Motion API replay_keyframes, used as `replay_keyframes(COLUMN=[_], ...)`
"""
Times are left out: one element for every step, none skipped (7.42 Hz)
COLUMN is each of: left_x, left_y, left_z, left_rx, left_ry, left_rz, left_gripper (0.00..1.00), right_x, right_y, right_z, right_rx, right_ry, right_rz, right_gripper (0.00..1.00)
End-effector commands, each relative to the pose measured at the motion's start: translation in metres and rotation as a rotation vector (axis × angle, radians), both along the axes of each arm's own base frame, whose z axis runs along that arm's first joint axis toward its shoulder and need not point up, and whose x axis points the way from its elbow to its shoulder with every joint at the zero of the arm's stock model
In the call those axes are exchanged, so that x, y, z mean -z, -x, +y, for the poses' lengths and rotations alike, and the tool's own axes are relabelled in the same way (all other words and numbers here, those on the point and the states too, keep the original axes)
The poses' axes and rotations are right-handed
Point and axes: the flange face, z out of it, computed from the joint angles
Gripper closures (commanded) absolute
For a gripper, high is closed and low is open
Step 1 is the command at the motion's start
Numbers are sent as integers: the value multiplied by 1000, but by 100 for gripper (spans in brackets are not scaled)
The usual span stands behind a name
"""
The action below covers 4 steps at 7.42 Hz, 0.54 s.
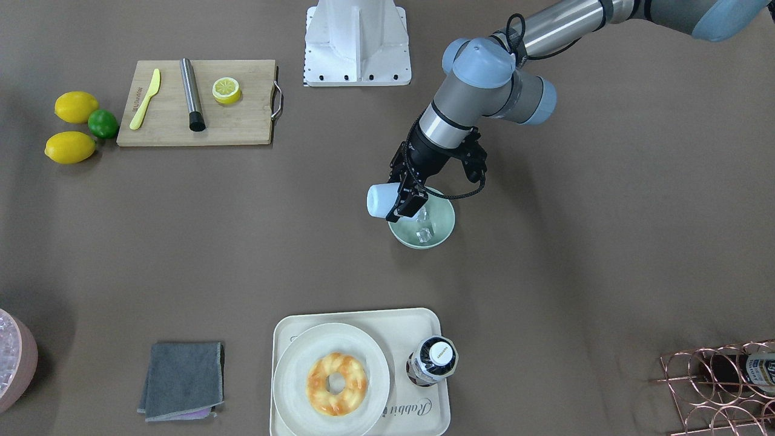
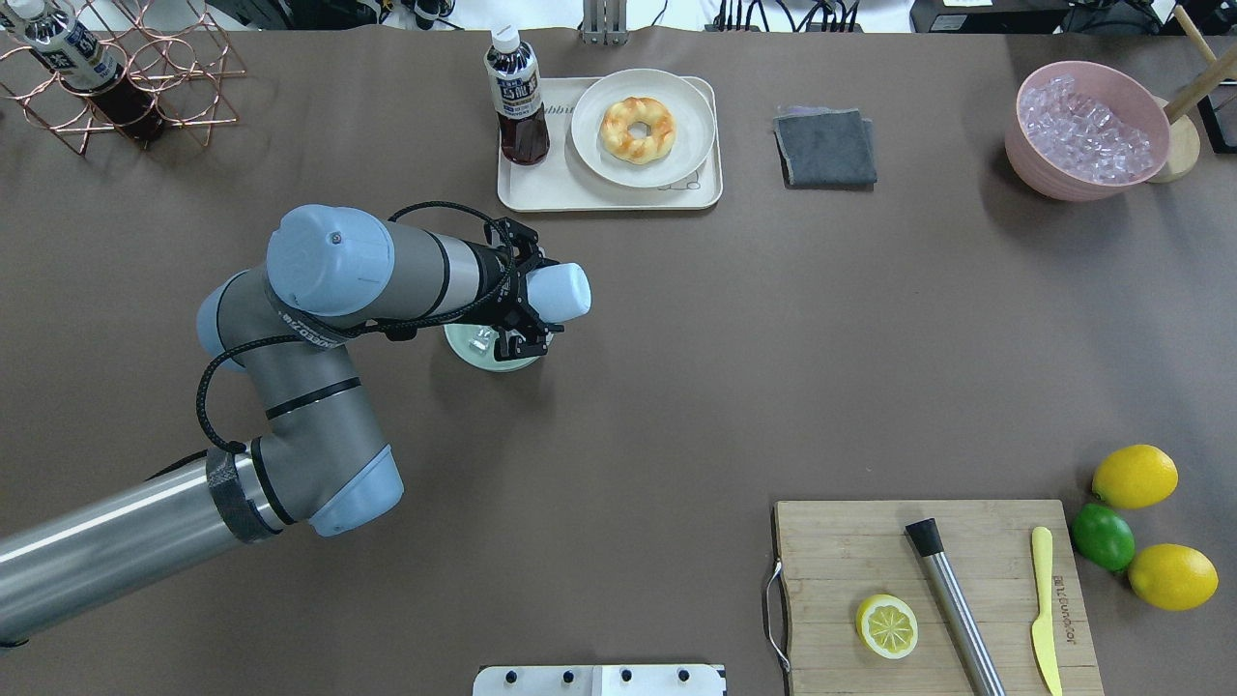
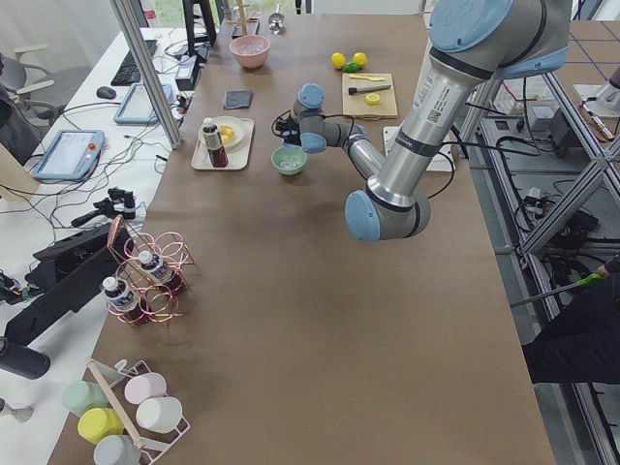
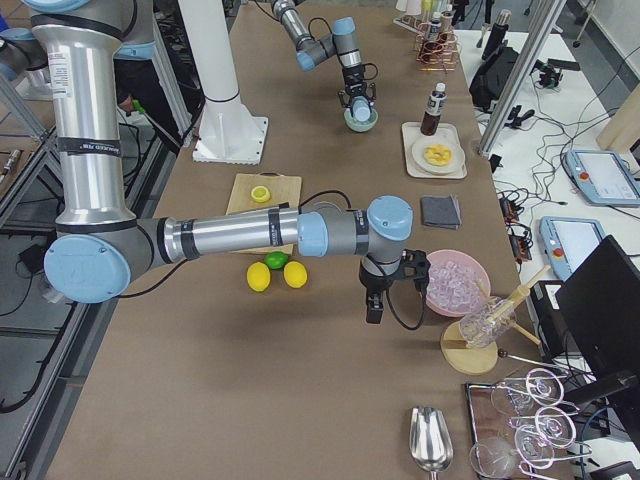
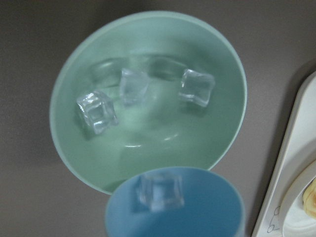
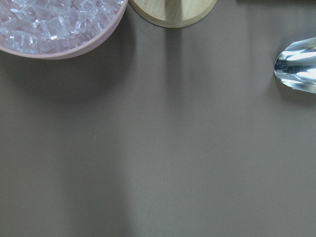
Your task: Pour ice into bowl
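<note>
My left gripper (image 1: 407,202) is shut on a light blue cup (image 1: 380,200) and holds it tipped on its side over the rim of the pale mint-green bowl (image 1: 443,234). In the left wrist view three clear ice cubes (image 5: 97,111) lie in the bowl (image 5: 207,138), and one more cube (image 5: 159,191) sits at the mouth of the cup (image 5: 197,212). In the overhead view the gripper (image 2: 527,321) and cup (image 2: 560,292) hide part of the bowl (image 2: 472,354). My right gripper (image 4: 374,308) shows only in the exterior right view, beside the pink tub; I cannot tell if it is open or shut.
A tray (image 2: 609,195) with a doughnut plate and a bottle stands just beyond the bowl. A grey cloth (image 2: 824,145) and the pink tub (image 2: 1026,159) of ice lie at the far right. A cutting board (image 2: 841,551), lemons and a wire rack (image 2: 116,87) sit at the corners.
</note>
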Motion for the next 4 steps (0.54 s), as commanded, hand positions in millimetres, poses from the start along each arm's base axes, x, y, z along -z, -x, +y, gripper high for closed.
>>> replay_keyframes(left_x=[5,3,-9,-25], left_y=[6,7,8,9], left_z=[-3,-4,-7,-7], left_rx=[53,55,52,45], left_ry=[-11,-12,-1,11], left_rz=[27,23,-2,-44], left_gripper=[32,32,32,32], right_x=[0,2,2,2], right_y=[1,1,1,1], right_z=[-2,-4,-5,-7], right_rx=[2,2,2,2], right_ry=[0,-3,-4,-4], right_rz=[-1,-1,-1,-1], right_gripper=[1,1,1,1])
